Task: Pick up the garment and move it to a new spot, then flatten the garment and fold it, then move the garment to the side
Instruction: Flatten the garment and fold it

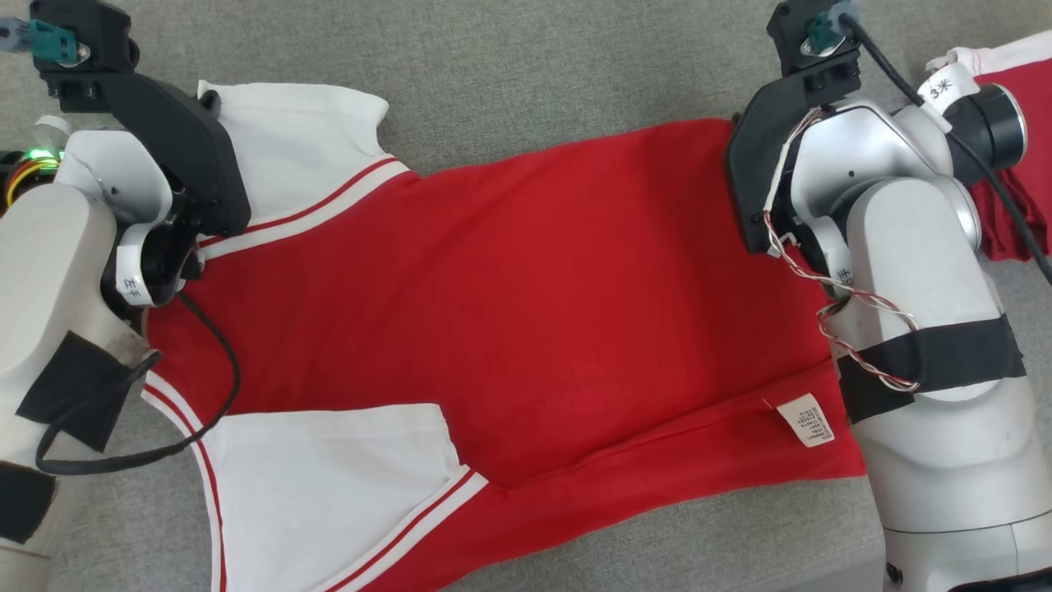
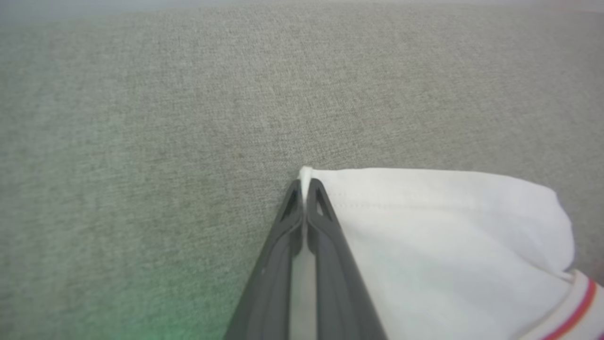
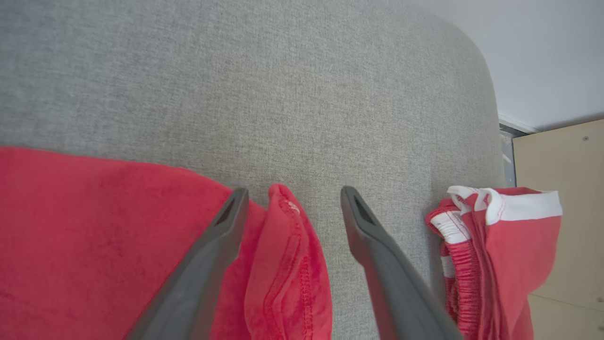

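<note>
— Where's the garment [image 1: 526,288]?
— Spread out on the grey fabric surface [image 1: 526,49]. Red body, white sleeves, red-and-white trim. In the head view it lies crosswise: sleeves at the robot's left, hem at its right. The near edge is folded over a bit, and a white care label [image 1: 807,419] shows by the hem.

— Left pincer [image 2: 305,186]?
— Closed tight on the corner of the far sleeve [image 2: 448,236]. It's a small pinch, with a sliver of white cloth poking out past the fingertips.

— Sleeve lifted?
— Can't tell. The rest of it looks to rest on the surface.

— Right pincer [image 3: 293,190]?
— Jaws wide apart, gripping nothing. It's at the far hem corner [image 3: 283,264]. A raised fold of red hem stands between the two fingers, closer to the finger on the shirt side. Can't tell if either finger touches the cloth.

— Anything else nearby?
— A second red piece [image 3: 495,245] with white banding, bunched up. It sits just beyond the right pincer, near the rounded end of the surface. It's apart from the garment, with a grey strip between them.

— Arms?
— Left arm [image 1: 57,271] is over the sleeve end of the garment and right arm [image 1: 912,329] is over the hem end.
</note>
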### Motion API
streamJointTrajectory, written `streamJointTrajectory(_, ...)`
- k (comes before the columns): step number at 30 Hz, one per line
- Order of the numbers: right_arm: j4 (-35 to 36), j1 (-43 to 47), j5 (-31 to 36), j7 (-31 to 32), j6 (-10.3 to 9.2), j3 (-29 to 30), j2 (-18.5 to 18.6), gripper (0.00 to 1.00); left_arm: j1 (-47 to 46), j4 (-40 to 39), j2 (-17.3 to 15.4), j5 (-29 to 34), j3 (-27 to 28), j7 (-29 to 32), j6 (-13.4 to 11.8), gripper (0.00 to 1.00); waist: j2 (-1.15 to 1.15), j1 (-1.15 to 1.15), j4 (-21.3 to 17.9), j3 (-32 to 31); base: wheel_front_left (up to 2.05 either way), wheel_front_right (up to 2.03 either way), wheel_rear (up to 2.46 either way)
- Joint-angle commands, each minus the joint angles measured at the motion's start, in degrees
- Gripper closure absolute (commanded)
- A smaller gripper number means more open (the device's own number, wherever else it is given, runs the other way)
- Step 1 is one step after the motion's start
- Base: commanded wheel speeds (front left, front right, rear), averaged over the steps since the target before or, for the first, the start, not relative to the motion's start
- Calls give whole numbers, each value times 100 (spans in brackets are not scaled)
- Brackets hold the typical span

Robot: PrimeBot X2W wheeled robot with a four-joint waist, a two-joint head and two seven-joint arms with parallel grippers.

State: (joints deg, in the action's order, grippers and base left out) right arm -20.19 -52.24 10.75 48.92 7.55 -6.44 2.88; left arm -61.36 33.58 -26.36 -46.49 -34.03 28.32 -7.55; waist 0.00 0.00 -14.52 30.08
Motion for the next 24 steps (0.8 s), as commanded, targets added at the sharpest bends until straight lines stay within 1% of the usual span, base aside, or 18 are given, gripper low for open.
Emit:
streamJointTrajectory(1,-11,27,67,29,-18,1,36,0,253,98,-37,-53,-56,93,-16,100,0,0,9,-5,0,0,0)
streamJointTrajectory(4,-8,121,130,103,-18,22,101,0,244,97,-99,-78,-28,77,16,100,0,0,-1,-10,0,0,0)
streamJointTrajectory(7,50,206,98,129,-18,33,190,1,241,73,-143,-84,-19,78,-8,100,0,0,-21,-18,0,0,0)
streamJointTrajectory(9,57,276,67,76,-18,30,232,0,233,46,-152,-87,-21,80,-16,100,0,0,-22,-20,0,0,0)
streamJointTrajectory(11,36,325,28,-7,-18,44,242,1,224,8,-153,-88,-29,91,-22,100,0,0,-20,-9,0,0,0)
streamJointTrajectory(12,32,334,-2,-89,-18,46,237,4,219,-4,-156,-84,-33,91,-26,100,0,0,-16,-5,0,0,0)
streamJointTrajectory(13,19,337,-35,-178,-18,44,229,3,219,-19,-156,-81,-43,101,-30,100,0,0,-11,-2,0,0,0)
streamJointTrajectory(14,8,340,-57,-263,-18,42,225,6,223,-32,-160,-77,-51,108,-28,100,0,0,-3,2,0,0,0)
streamJointTrajectory(16,-33,308,-79,-446,-18,21,210,5,233,-63,-167,-74,-62,115,-43,100,0,0,13,3,0,0,0)
streamJointTrajectory(17,-67,293,-81,-491,-18,16,205,8,238,-73,-177,-76,-66,119,-46,100,0,0,19,1,0,0,0)
streamJointTrajectory(18,-96,269,-107,-540,-18,0,190,7,244,-80,-186,-80,-66,121,-49,100,0,0,25,-4,0,0,0)
streamJointTrajectory(19,-138,241,-135,-576,-18,-14,175,2,253,-92,-191,-83,-71,126,-55,100,0,0,34,-10,0,0,0)
streamJointTrajectory(21,-194,185,-152,-630,-18,-50,152,7,270,-114,-193,-92,-75,134,-66,100,0,0,51,-22,0,0,0)
streamJointTrajectory(23,-255,133,-142,-623,-18,-74,135,16,273,-128,-196,-105,-77,142,-64,100,0,0,62,-30,0,0,0)
streamJointTrajectory(24,-278,96,-116,-625,-18,-90,127,18,271,-132,-194,-113,-81,140,-66,100,0,0,67,-32,0,0,0)
